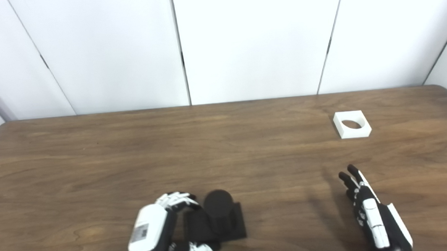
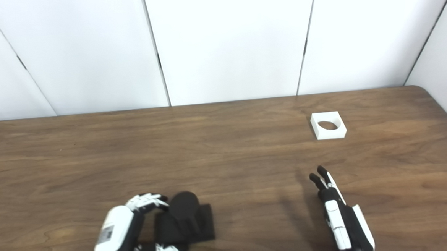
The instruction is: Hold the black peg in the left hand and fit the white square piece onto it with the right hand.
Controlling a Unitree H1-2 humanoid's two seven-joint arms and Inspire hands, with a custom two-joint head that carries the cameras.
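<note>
The left hand cupped the black peg at its base, apparently steadying it upright. The right hand was open, empty, well short of the white square piece lying flat on the table.

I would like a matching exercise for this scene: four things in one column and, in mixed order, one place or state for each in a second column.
Things:
1. peg
2. white piece
3. left hand
4. right hand

Places or states:
A. lies alone, far right on the table
B. open, fingers straight, holding nothing
C. stands upright on a black square base
D. curled around the black base from the left

Pairs: 1-C, 2-A, 3-D, 4-B
</note>
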